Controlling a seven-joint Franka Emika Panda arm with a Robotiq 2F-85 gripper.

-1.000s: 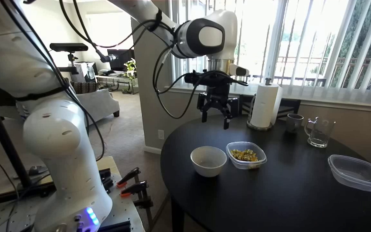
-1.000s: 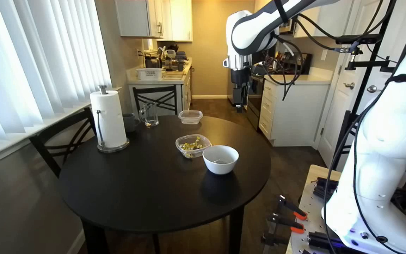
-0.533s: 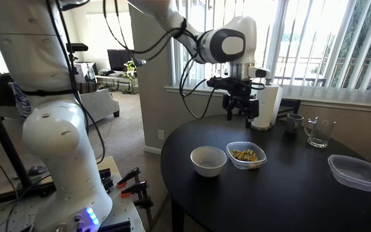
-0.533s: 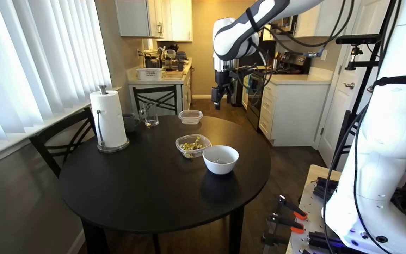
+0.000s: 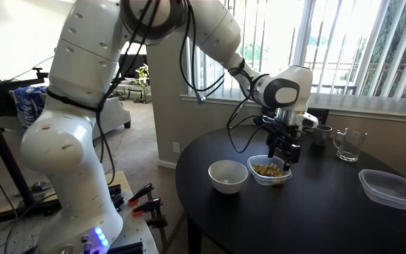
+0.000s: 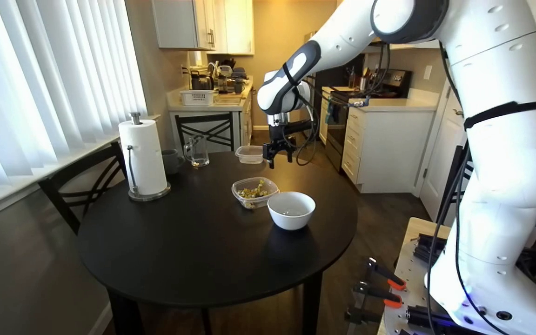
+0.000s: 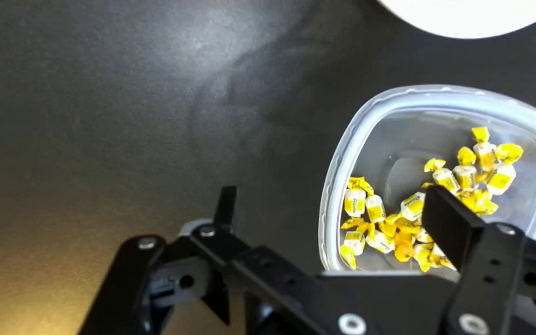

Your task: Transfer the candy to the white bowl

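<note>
The candy (image 5: 268, 170) is a heap of yellow-and-white wrapped pieces in a clear plastic container (image 5: 270, 181). The candy also shows in the other exterior view (image 6: 253, 191) and the wrist view (image 7: 375, 209), where the container's rim (image 7: 333, 197) is cut by the frame edge. The white bowl (image 5: 228, 183) stands beside the container; it shows in both exterior views (image 6: 291, 216) and at the top of the wrist view (image 7: 472, 18). My gripper (image 5: 278, 161) is open and empty, above the table near the container. In the wrist view (image 7: 332, 204) one finger overlaps the candy, the other the table.
Another clear container (image 5: 391, 201) stands farther along the dark round table (image 5: 312, 218). A glass mug (image 5: 351, 144), a grey cup (image 5: 322, 134) and a paper towel roll (image 6: 142, 156) stand toward the window side. A chair (image 6: 82, 186) is by the table.
My gripper has come down and across toward the container with the candy, staying open. The bowl, the candy and the containers have not moved.
</note>
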